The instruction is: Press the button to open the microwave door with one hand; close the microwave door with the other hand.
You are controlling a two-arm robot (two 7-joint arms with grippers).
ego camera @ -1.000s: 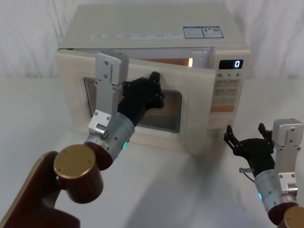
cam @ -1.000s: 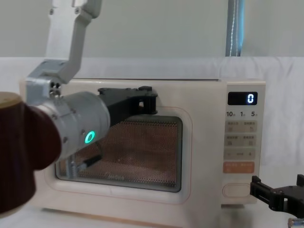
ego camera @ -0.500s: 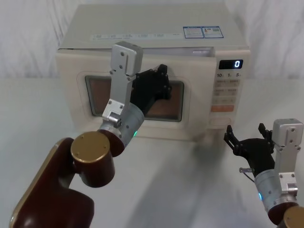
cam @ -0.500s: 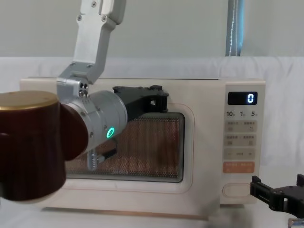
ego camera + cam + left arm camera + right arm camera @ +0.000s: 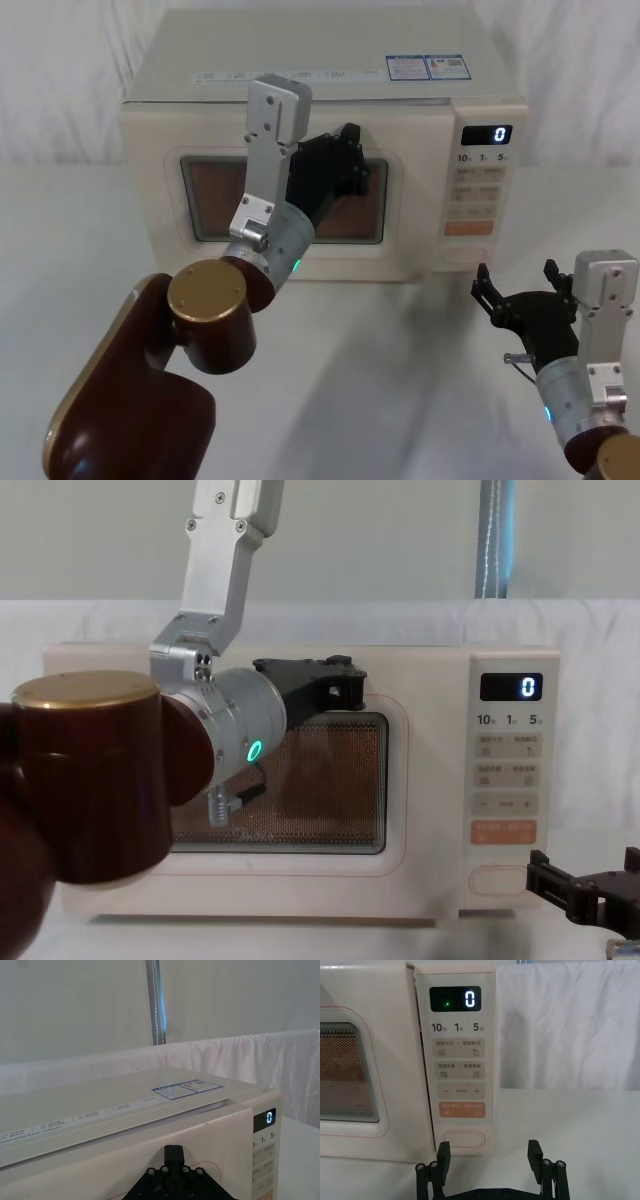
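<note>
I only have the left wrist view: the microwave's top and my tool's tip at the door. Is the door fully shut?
Observer: From the head view, the microwave door stands slightly proud of the control panel, with a narrow gap along its top. It is not fully shut.
Operator: Where on the door is my tool?
Observer: From the chest view, the left tool is against the door's frame, at the upper right corner of the window.
Operator: And the other arm?
Observer: The right tool hangs open, low in front of the button and apart from it.
</note>
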